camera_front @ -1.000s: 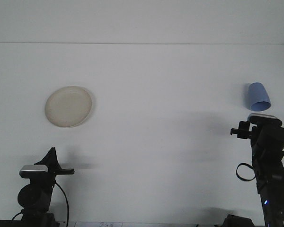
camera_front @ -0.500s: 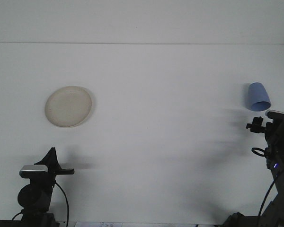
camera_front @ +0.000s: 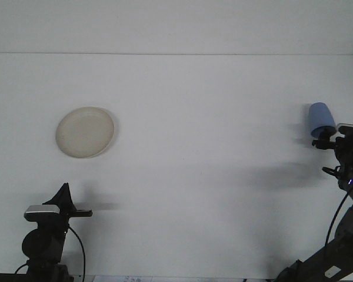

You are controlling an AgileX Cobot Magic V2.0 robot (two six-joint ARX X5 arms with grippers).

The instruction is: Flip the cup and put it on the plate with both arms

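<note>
A single front camera looks forward and down over the white table [camera_front: 182, 176] (from some distance).

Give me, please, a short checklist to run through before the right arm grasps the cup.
1. Cup in view, on its side at the table's right edge: ok.
2. Right tool right beside the cup's lower rim: ok.
3. Right tool open for the grasp: ok.
4. Plate bare, ready to take the cup: ok.
5. Left tool parked low, away from the plate: ok.
</note>
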